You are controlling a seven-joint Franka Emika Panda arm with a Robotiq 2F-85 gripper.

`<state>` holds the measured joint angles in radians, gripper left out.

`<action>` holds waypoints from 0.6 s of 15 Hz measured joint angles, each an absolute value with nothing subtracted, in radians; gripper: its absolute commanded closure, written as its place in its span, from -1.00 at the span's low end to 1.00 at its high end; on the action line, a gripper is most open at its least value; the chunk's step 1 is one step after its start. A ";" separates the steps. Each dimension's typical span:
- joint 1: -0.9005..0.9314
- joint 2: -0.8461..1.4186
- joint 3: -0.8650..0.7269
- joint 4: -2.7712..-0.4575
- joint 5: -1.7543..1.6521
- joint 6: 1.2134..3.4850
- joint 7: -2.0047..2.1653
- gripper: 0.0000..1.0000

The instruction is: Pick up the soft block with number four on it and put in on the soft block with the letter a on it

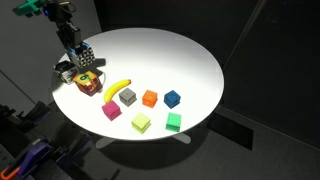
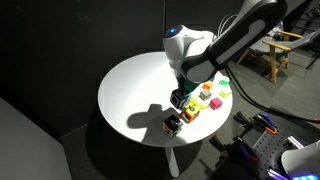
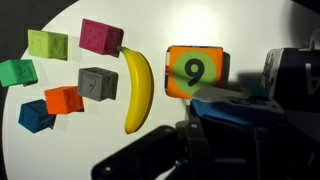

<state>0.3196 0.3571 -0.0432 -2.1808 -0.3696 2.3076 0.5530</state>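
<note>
My gripper (image 1: 80, 50) is shut on the blue-and-white patterned soft block (image 1: 85, 57) and holds it above the table's edge. It also shows in an exterior view (image 2: 180, 97), and in the wrist view (image 3: 215, 125) the block's blue face (image 3: 235, 108) sits between the dark fingers. The dark black-and-white soft block (image 1: 65, 70) lies on the table just below and beside the held block. It also shows in an exterior view (image 2: 172, 124) and at the wrist view's right edge (image 3: 292, 75). The held block hangs above it without touching it.
A red-yellow-green cube with a 9 (image 3: 193, 72) lies beside the dark block, next to a banana (image 3: 137, 90). Small pink (image 3: 100, 38), yellow-green (image 3: 47, 44), green (image 3: 15, 72), grey (image 3: 97, 83), orange (image 3: 62, 99) and blue (image 3: 35, 115) cubes lie beyond. The round white table (image 1: 190, 60) edge is close.
</note>
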 measured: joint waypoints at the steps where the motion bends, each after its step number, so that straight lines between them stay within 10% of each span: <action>1: 0.320 0.347 -0.037 -2.198 -0.374 2.320 0.554 0.96; 9: 0.320 0.326 0.022 -2.240 -0.381 2.359 0.556 0.95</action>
